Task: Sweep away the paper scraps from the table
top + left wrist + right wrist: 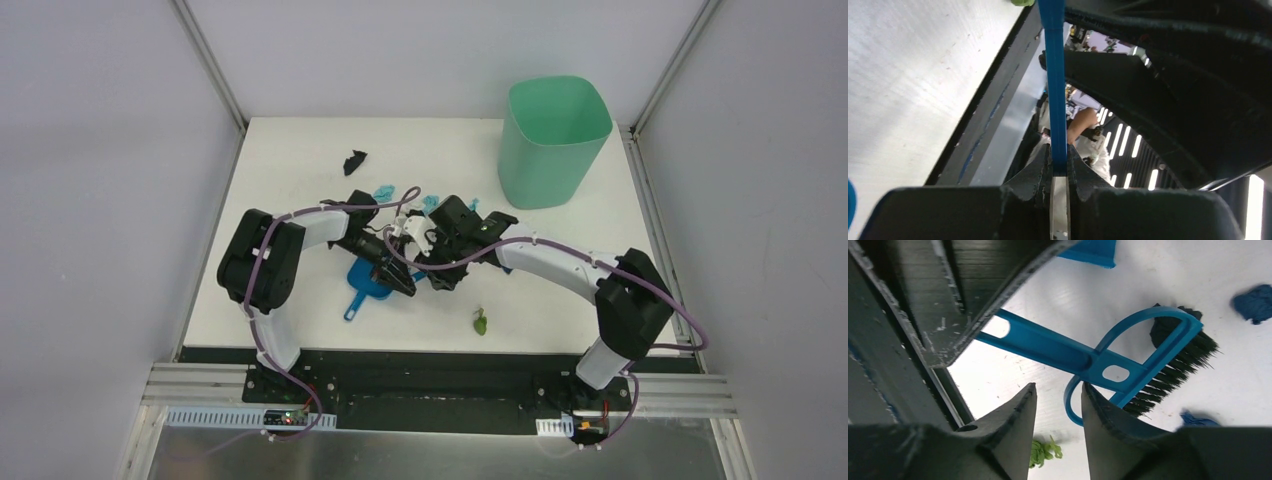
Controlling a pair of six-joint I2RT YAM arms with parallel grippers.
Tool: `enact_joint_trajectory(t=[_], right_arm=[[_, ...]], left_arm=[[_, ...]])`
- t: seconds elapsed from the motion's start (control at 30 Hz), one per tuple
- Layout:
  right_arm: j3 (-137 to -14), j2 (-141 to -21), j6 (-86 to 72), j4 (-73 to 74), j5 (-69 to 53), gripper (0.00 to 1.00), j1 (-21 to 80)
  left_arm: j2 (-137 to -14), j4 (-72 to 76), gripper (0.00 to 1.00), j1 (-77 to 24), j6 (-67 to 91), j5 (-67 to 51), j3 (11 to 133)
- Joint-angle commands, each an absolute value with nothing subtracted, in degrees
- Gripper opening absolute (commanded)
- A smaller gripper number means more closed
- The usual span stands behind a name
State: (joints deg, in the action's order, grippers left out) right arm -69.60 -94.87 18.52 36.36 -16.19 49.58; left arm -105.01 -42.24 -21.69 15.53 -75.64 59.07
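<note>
Sweeping looks barely begun: my left fingers [1035,177] pinch the brush [1148,360] by its handle, my right fingers [1013,430] stand parted beside it, and the paper scraps [383,190] lie scattered on the table [290,170], none visibly in the dustpan [362,280]

— What do your arms look like?
— Your left arm [322,226] and right arm [560,265] are white tubes with fat black joints.
— Any wires?
— A purple cable [266,262] runs along each. Your jaws are black and scratched.

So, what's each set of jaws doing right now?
Left gripper: jaws closed on the blue brush.
Right gripper: jaws open, holding nothing.
</note>
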Motion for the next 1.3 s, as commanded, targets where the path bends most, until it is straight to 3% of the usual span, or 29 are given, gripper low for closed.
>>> enact_joint_trajectory(t=[0.0,0.17,0.4,0.77,1.03,1.17,1.27], right_arm=[[-74.0,-91.1,26.0,37.0,-8.3,0.43,51.9],[-76.8,-94.3,30.4,37.8,-2.0,0.46,57.1],[-75.7,-97.3,33.8,32.8,14.1,0.46,62.7],[-70.6,-93.4,35.4,36.2,5.4,0.49,63.6],[-64.6,-90.9,36.1,32.1,9.3,0.53,63.6],[-61.6,-91.3,37.5,25.8,16.7,0.45,63.5],[-61.8,-92.3,37.1,23.3,18.7,0.31,63.5]], left_arm=[[-104.8,-32.9,0.00,-22.3,27.7,-83.4,58.2],[-107.8,-15.2,0.00,-22.2,47.3,-91.2,54.0],[-107.5,-15.9,0.00,-22.2,47.9,-92.5,54.2],[-107.0,-14.9,0.00,-22.2,48.6,-94.7,53.6],[-107.1,-16.4,0.00,-22.2,48.1,-96.9,53.6],[-106.1,-17.2,0.00,-22.3,47.6,-97.1,53.2],[-106.0,-17.5,0.00,-22.3,47.8,-97.7,53.3]])
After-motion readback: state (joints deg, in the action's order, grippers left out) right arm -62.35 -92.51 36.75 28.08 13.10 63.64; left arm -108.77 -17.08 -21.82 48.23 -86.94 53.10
